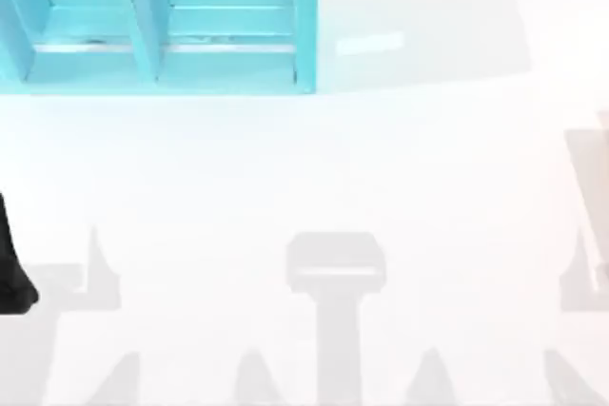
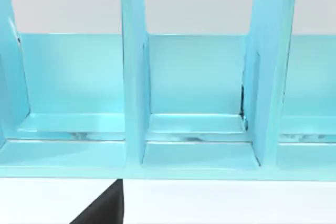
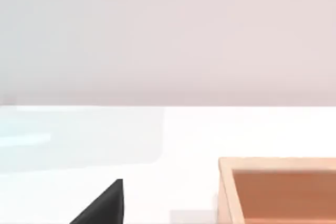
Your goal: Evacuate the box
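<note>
The box (image 3: 278, 190) is an open wooden one with pale walls and an orange-brown inside, seen in the right wrist view. Its visible inside holds nothing I can make out. A black piece of my right gripper (image 3: 102, 207) lies a short way from the box's near wall, over the white table. My left arm (image 1: 13, 273) is at the top view's left edge. In the left wrist view, a black piece of my left gripper (image 2: 102, 207) sits just in front of a cyan shelf unit.
The cyan shelf unit (image 1: 152, 26) stands at the table's back left, with upright dividers (image 2: 134, 72) splitting it into open compartments that hold nothing visible. White table (image 1: 333, 168) stretches across the middle and front.
</note>
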You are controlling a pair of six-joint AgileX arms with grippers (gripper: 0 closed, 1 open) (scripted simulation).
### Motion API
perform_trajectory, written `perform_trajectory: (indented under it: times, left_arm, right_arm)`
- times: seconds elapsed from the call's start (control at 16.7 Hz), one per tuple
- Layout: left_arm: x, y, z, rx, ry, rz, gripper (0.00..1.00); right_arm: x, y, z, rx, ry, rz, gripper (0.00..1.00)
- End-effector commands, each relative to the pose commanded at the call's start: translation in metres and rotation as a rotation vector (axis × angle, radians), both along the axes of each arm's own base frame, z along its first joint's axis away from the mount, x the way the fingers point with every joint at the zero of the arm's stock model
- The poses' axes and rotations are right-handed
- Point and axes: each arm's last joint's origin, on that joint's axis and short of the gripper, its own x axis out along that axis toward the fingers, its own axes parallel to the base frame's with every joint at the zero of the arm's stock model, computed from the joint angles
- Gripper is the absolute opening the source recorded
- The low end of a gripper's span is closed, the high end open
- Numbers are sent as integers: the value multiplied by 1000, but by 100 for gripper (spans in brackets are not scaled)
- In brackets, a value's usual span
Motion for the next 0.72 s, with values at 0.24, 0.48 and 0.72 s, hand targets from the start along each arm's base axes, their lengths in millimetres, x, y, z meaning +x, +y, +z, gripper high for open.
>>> perform_trajectory:
  times: [0.24,0.48,0.72]
  left_arm:
    - [0,0,0,0,0,0,100]
    - [0,0,0,0,0,0,100]
    - [0,0,0,0,0,0,100]
  right_arm:
    - [0,-2,5,-18,33,-19,100]
    - [4,-11,34,-83,222,-93,100]
    - [27,-27,69,-132,547,-155,100]
